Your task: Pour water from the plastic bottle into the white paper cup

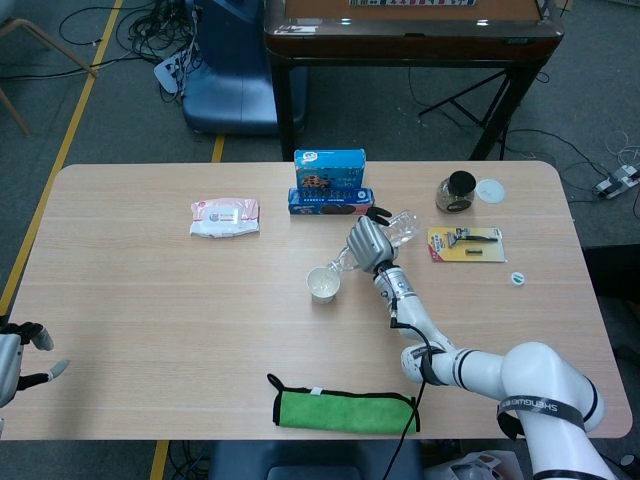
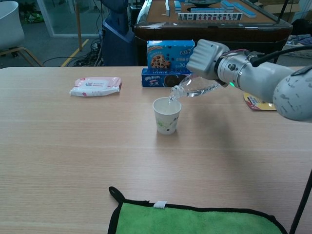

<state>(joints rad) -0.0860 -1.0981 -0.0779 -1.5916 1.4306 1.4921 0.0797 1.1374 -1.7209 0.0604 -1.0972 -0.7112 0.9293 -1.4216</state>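
We are in what looks like a robot lab or test room: a wooden table (image 1: 150, 300) on grey carpet, loose cables (image 1: 120, 30) and yellow floor tape (image 1: 80, 110) at the far left, and a mahjong table (image 2: 209, 17) beyond.

Tabletop (image 2: 73, 146): pale wood grain. Paper cup (image 2: 166, 115): white, with a small green and dark print low on its side. Plastic bottle (image 2: 192, 89): clear. Right hand (image 2: 207, 59): light grey; arm white. Cloth (image 2: 195, 219): bright green, edged in black. Biscuit boxes (image 2: 170, 53): blue, with biscuit pictures. Wipes packet (image 2: 95, 86): white and pink. Card (image 1: 466, 244): yellow.
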